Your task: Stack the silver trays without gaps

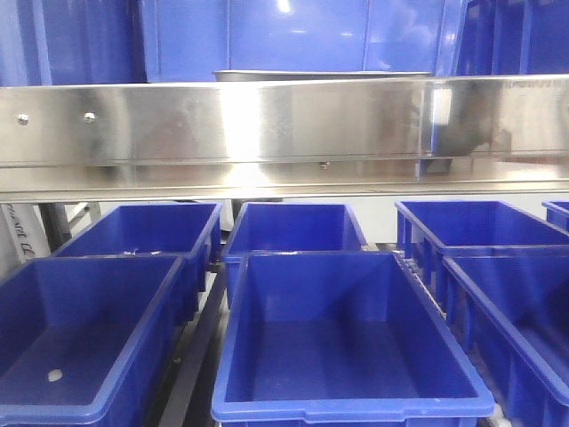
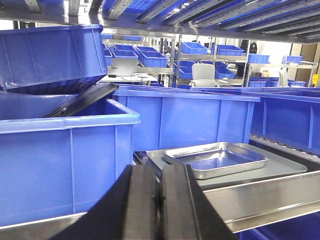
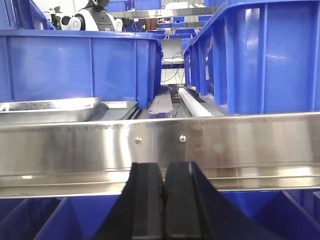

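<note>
Steel trays [image 2: 216, 159], stiff, light and slippery, are seen nested on the shelf between blue bins [image 2: 65, 150]; the flared rim should be gripped. Left gripper [image 2: 161, 192] and right gripper [image 3: 163, 192] are pressed together, holding nothing.

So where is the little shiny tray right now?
In the left wrist view, the small silver tray sits crooked inside a bigger silver tray on the shelf, right of centre, in front of the blue bins.

small tray [image 2: 216, 159] on larger tray [image 2: 280, 167] | bins [image 2: 185, 120] behind | shelf rail [image 2: 260, 200] in front
</note>
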